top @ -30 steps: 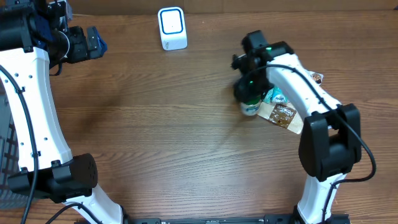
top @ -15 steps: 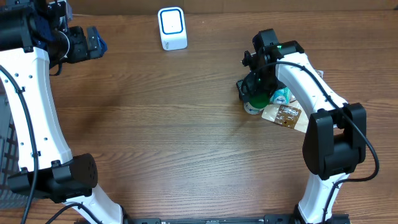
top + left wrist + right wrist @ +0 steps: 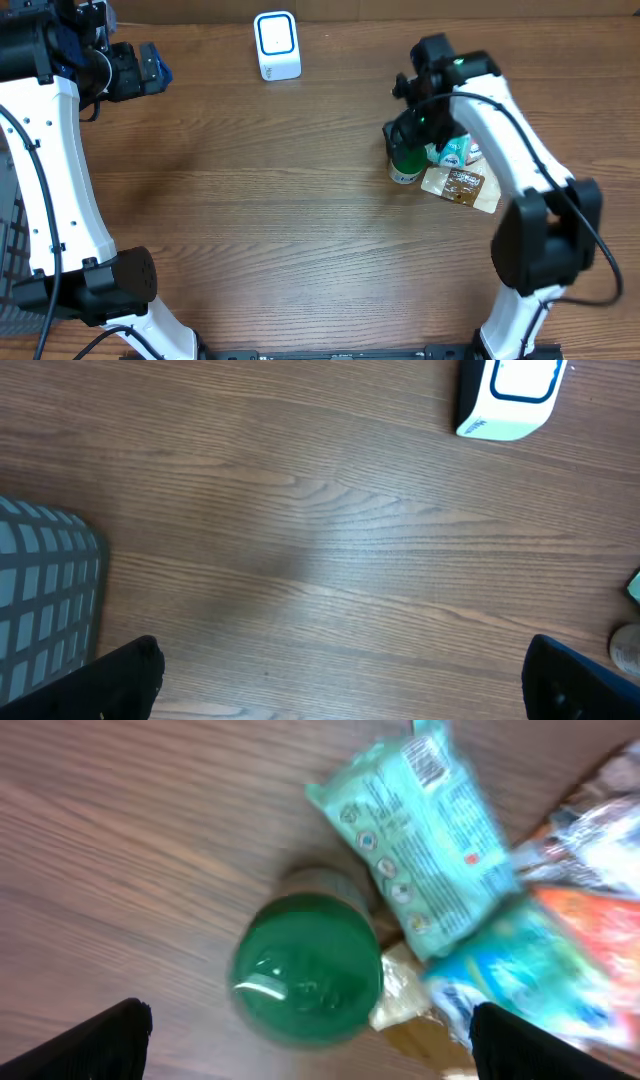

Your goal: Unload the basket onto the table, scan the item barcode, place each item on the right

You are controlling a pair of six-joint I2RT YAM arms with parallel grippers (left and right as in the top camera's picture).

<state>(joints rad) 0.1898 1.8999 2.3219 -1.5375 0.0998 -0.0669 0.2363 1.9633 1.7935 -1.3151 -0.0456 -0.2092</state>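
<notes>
Overhead view: right gripper (image 3: 310,1015) hangs spread wide, empty, over the green-lidded jar (image 3: 305,970) at 3 o'clock, probably lining up a grasp. Scanner (image 3: 276,45) sits at 12; left gripper (image 3: 342,650) is released, clear of it.

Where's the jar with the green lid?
Overhead view: the green-lidded jar stands right of centre, beside the mint packet, under the right gripper.

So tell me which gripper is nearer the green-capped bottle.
Right. The right gripper hangs open directly over the green-capped bottle; the left gripper is far off across the table.
</notes>
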